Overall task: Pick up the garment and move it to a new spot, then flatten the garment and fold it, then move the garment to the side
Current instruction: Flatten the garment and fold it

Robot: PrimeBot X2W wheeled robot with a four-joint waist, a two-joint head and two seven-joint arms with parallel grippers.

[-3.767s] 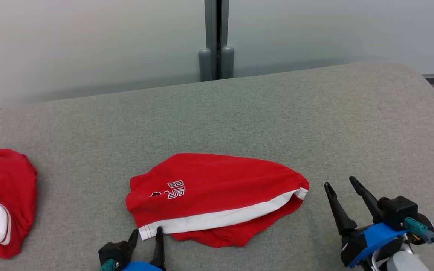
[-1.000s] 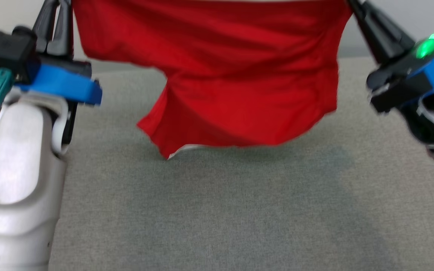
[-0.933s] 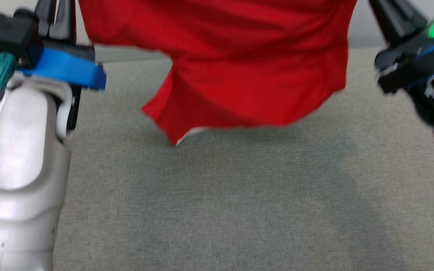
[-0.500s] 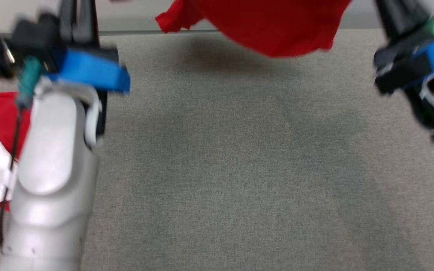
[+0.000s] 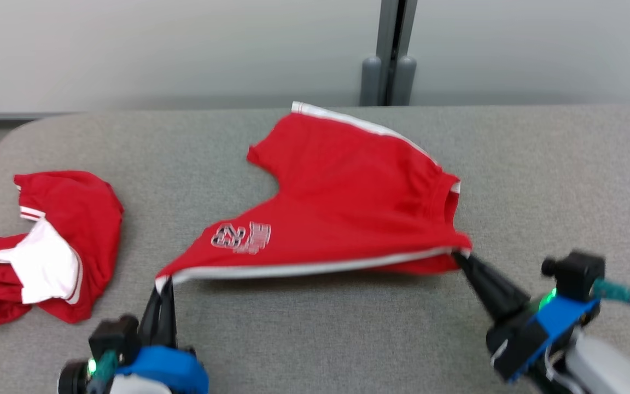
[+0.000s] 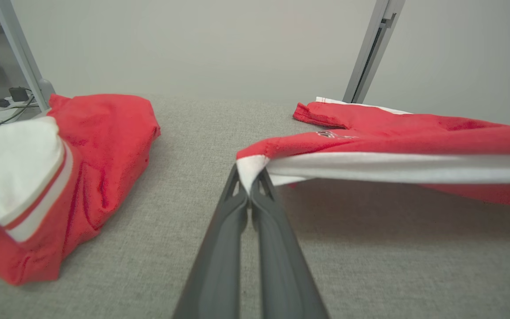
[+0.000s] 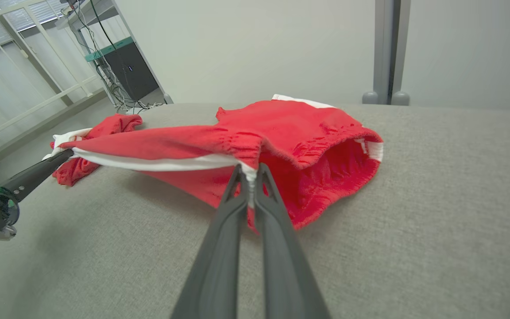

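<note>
Your grey fabric-covered table point(image 5: 315, 339) stretches out ahead. Nearest you, the left tool point(image 5: 164, 282) is pinched closed on one white-trimmed corner of the red cloth shorts with a white stripe and printed number point(image 5: 342, 202), and the right tool point(image 5: 459, 256) is clamped on the other end of that edge. The shorts look light, limp and stretchy, so expect sag and bunching; the stitched band at the corners is the sound place to hold. That near edge hangs taut between the tools, just off the table; the rest trails away and rests on it. A crumpled red-and-white garment point(image 5: 58, 241) lies well apart to the left, before the pale wall point(image 5: 184, 49).
</note>
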